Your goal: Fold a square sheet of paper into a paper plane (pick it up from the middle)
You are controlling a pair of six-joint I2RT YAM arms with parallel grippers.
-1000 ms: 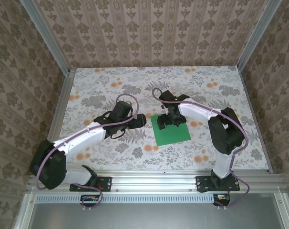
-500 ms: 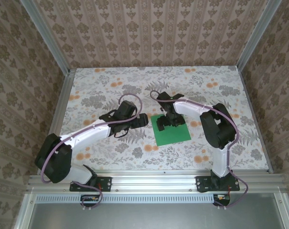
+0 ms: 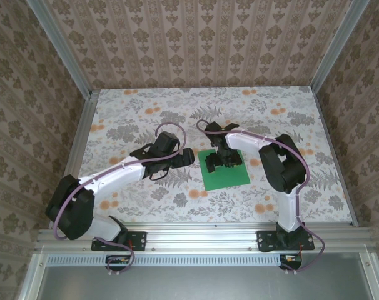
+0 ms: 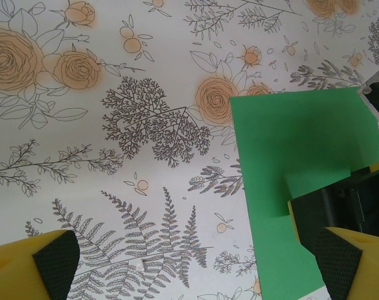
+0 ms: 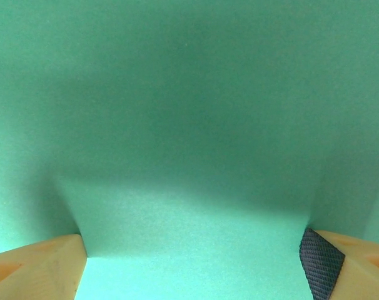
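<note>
The square sheet of paper (image 3: 227, 172) (image 4: 289, 150) (image 5: 189, 112) lies flat on the floral table (image 3: 146, 119), right of centre.

My right gripper (image 3: 221, 159) (image 5: 189, 269) points down over the far half of the sheet. Its jaws are spread wide, with both fingertips (image 5: 39, 265) down at the paper surface and a paler band of paper spanning between them. Nothing is clamped.

My left gripper (image 3: 184, 156) (image 4: 199, 262) sits low over the table, just beside the sheet's left edge. Its jaws are fully spread and hold nothing.
</note>
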